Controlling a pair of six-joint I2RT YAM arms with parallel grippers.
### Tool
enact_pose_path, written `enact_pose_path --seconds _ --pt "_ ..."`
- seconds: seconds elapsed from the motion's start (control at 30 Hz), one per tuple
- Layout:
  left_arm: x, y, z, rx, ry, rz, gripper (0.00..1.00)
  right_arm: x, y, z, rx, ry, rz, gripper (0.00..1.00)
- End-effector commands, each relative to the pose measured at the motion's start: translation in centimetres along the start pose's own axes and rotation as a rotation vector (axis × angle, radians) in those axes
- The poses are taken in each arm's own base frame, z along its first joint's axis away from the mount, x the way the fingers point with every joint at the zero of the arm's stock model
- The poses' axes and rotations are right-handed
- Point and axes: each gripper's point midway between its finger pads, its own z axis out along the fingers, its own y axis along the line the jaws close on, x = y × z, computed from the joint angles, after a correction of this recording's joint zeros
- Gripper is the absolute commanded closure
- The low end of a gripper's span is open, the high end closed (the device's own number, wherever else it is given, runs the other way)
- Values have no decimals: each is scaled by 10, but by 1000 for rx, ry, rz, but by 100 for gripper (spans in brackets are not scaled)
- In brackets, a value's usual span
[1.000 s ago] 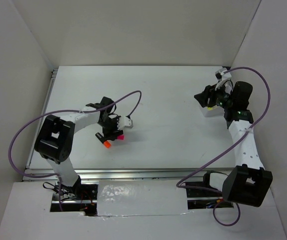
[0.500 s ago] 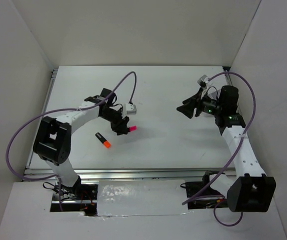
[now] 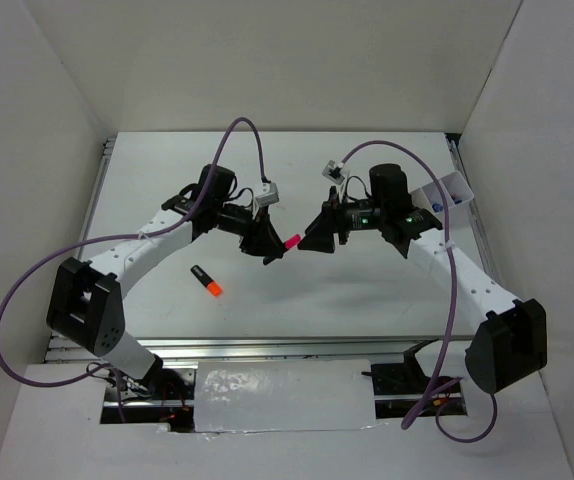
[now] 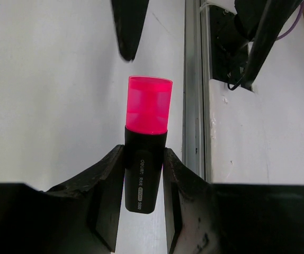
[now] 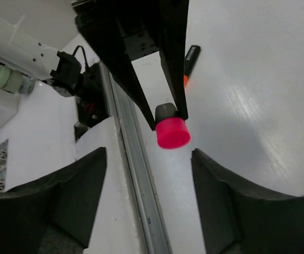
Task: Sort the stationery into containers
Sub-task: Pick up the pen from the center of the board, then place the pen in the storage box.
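Observation:
My left gripper (image 3: 271, 245) is shut on a black highlighter with a pink cap (image 3: 291, 241) and holds it above the table's middle, cap pointing right. In the left wrist view the highlighter (image 4: 145, 145) sits between my fingers. My right gripper (image 3: 317, 236) is open and faces the pink cap (image 5: 173, 133) from just to its right, apart from it. A black highlighter with an orange end (image 3: 205, 280) lies on the table at the left; it also shows in the right wrist view (image 5: 189, 62). The white container (image 3: 445, 192) stands at the right edge with a blue item inside.
White walls enclose the table on three sides. A metal rail (image 3: 267, 342) runs along the near edge. Purple cables loop over both arms.
My left gripper has lifted the pink highlighter and carried it right to the table's middle. My right arm has swung left from the container and now faces it.

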Motion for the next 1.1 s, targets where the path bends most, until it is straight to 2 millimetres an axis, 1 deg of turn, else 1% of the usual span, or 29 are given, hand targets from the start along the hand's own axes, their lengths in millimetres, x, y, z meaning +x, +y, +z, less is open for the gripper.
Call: enact_pose_path --seconds 0.0,0.03,0.07,0.13,0.2,0.33,0.43,0.53,0.57,0.63,0.67,0.7,0.73,0.8,0.83,0.9,0.93,0.97,1.0,1.03,1.07 --pt "-12 -16 -1 30 -22 53 83 -8 12 9 -22 17 55 22" --pt "-13 -19 -2 40 -25 50 83 -11 12 11 -24 6 37 22" --pt "-13 -20 -1 45 -25 50 83 -8 14 13 -29 9 28 21" --pt "-14 -24 -2 61 -29 54 83 -9 11 16 -18 2 9 20" --pt "-16 -26 -2 66 -31 53 83 -8 14 20 -31 9 2 21" --pt "-19 -28 -2 75 -40 54 83 -4 15 24 -48 33 1 24" --pt "-22 -30 -2 84 -46 57 83 1 12 27 -39 40 0 26" --pt "-23 -29 -2 84 -47 61 83 2 12 28 -48 44 -4 34" --pt "-23 -30 -3 85 -49 62 83 2 11 28 -50 42 -5 39" --pt "-23 -31 -3 88 -48 60 82 0 12 28 -54 32 -15 45" --pt "-23 -31 -3 90 -49 62 82 0 12 29 -56 30 -17 52" --pt "-24 -31 -3 89 -50 64 82 -1 12 29 -58 29 -20 55" --pt "-24 -31 -3 88 -49 67 82 -2 12 29 -60 26 -26 61" --pt "-23 -30 -3 89 -46 63 80 -5 12 29 -61 21 -34 68" --pt "-23 -30 -3 90 -46 65 79 -5 12 29 -61 19 -36 74" --pt "-22 -29 -3 84 -42 62 67 -8 12 28 -59 12 -42 80" --pt "-22 -28 -2 81 -41 62 61 -10 11 27 -56 8 -44 87" --pt "-21 -27 -2 74 -37 60 56 -9 10 26 -53 6 -46 91" --pt "-21 -26 -2 71 -37 59 52 -10 9 25 -49 4 -45 97" --pt "-20 -25 -2 65 -34 58 41 -13 6 21 -33 -10 -51 99" --pt "-19 -24 -2 58 -32 55 35 -13 4 19 -24 -14 -51 100"
